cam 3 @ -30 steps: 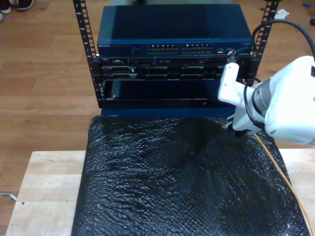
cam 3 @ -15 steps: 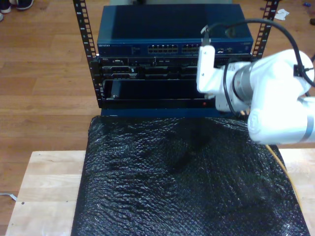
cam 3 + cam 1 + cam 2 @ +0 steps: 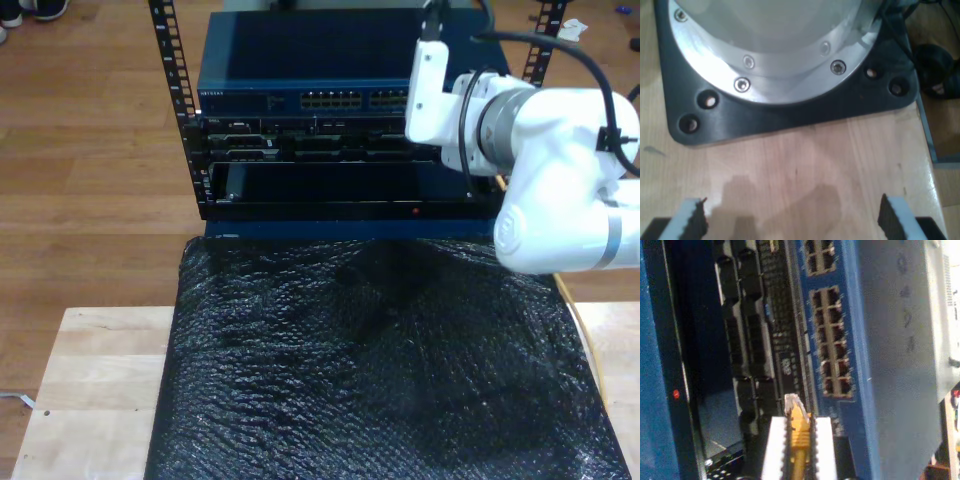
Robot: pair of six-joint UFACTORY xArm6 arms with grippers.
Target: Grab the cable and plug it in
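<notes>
The cable (image 3: pixel 799 437) is yellow-orange, and its clear plug (image 3: pixel 791 402) juts out past the white fingers (image 3: pixel 774 450) of my second gripper (image 3: pixel 799 435), which is shut on it. The plug points at the dark rack panel just beside the blue switch's port block (image 3: pixel 832 340), apart from it. In the exterior view the second arm (image 3: pixel 540 150) hangs in front of the switch (image 3: pixel 300 60) on that view's right, and the cable (image 3: pixel 590 355) trails down along the black mat's edge. My first gripper (image 3: pixel 792 220) is open over bare wood, its pads (image 3: pixel 690 220) wide apart.
The switch sits on top of a black rack (image 3: pixel 300 170) with dark server units below it. Black bubble wrap (image 3: pixel 370 360) covers the wooden table (image 3: pixel 90 400). A robot base plate (image 3: pixel 790 100) is bolted to the wood near my first gripper.
The second arm has lifted from the far right edge of the mat and swung up and toward the exterior view's left, to the height of the switch's ports, carrying the cable.
</notes>
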